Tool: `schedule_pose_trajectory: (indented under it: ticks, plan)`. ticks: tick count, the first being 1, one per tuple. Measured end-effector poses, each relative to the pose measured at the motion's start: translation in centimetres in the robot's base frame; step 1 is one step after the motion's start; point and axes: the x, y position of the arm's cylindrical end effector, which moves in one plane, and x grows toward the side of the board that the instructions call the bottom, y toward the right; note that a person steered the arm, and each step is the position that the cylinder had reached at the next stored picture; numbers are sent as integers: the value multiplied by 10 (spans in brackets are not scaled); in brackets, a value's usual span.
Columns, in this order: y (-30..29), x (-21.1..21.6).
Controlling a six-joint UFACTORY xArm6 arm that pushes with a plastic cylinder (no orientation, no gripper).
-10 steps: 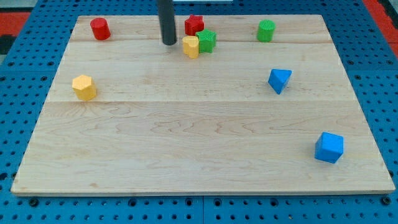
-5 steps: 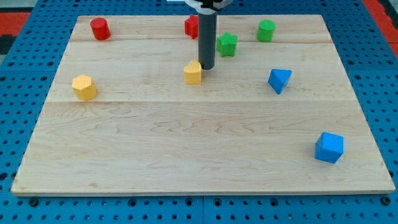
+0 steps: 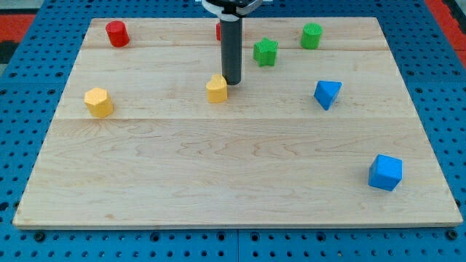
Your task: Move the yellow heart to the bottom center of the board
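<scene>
The yellow heart [image 3: 216, 89] lies on the wooden board [image 3: 233, 167], a little above the middle. My tip [image 3: 231, 81] stands at the heart's upper right edge, touching or almost touching it. The rod rises from there to the view's top and hides most of a red block [image 3: 218, 30] behind it.
A yellow hexagon block [image 3: 97, 102] lies at the left. A red cylinder [image 3: 116, 33] is at the top left. A green star [image 3: 266, 52] and a green cylinder [image 3: 312, 35] are at the top right. A blue wedge [image 3: 326, 94] and a blue cube [image 3: 385, 172] lie at the right.
My tip swung from the heart's left, past its top, to its upper right. The heart slid down and slightly left. The green star moved right, away from the red block.
</scene>
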Motion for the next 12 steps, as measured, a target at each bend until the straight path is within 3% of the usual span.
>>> schedule_pose_trajectory:
  ticks: [4, 5, 7, 8, 10, 12]
  plan:
    - [-60, -8]
    - [-33, 17]
    - [-51, 51]
    - [-33, 80]
    - [3, 53]
    - [20, 116]
